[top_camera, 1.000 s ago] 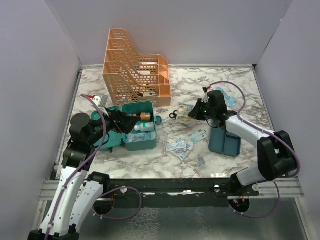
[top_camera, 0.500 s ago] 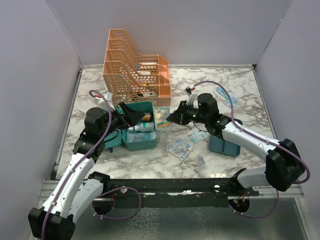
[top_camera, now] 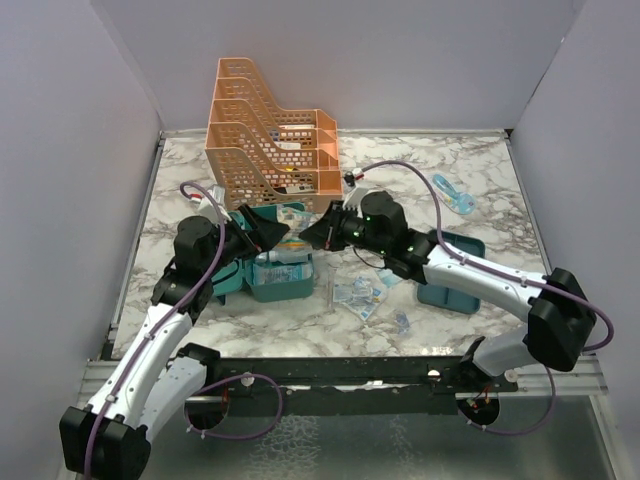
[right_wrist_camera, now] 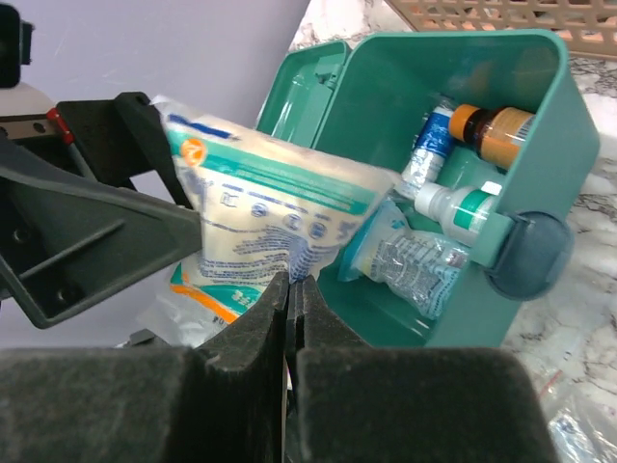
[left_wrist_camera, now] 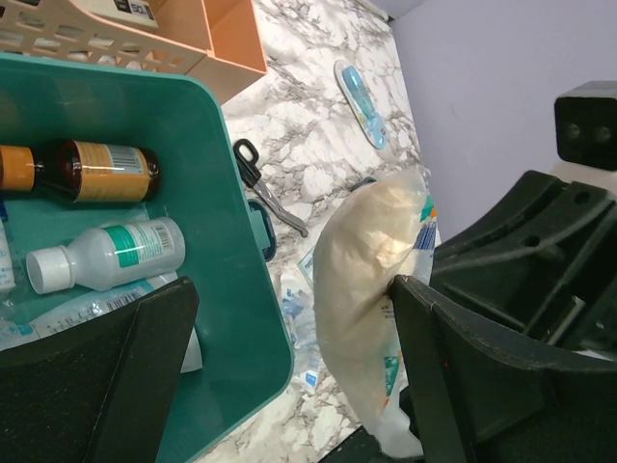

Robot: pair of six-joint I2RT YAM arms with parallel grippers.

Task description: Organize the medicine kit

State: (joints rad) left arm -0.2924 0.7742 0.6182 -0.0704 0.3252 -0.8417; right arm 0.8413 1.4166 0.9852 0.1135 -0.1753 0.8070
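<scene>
The teal medicine kit [top_camera: 283, 278] stands open at the left middle, with its lid [top_camera: 222, 281] to the left. It holds a brown bottle [left_wrist_camera: 96, 172], a white bottle [left_wrist_camera: 106, 256] and a clear pouch [right_wrist_camera: 415, 260]. My right gripper [right_wrist_camera: 289, 280] is shut on a cream cotton bag [right_wrist_camera: 275, 217] and holds it above the kit's near side. My left gripper [left_wrist_camera: 289, 289] is open, and the bag [left_wrist_camera: 371, 289] hangs between its fingers, against the right one. In the top view the two grippers meet over the kit, left [top_camera: 275, 237] and right [top_camera: 310, 235]. The kit's teal tray [top_camera: 450, 275] lies at the right.
The orange file rack [top_camera: 270, 140] stands right behind the kit. Several blue sachets [top_camera: 360, 290] lie on the marble between kit and tray. Black scissors [left_wrist_camera: 260, 188] lie beside the kit. A blue packet [top_camera: 455, 195] lies at the back right.
My right arm has swung left with the bag, from beside the tray to over the kit. My left gripper has come down over the kit and now stands open around the bag.
</scene>
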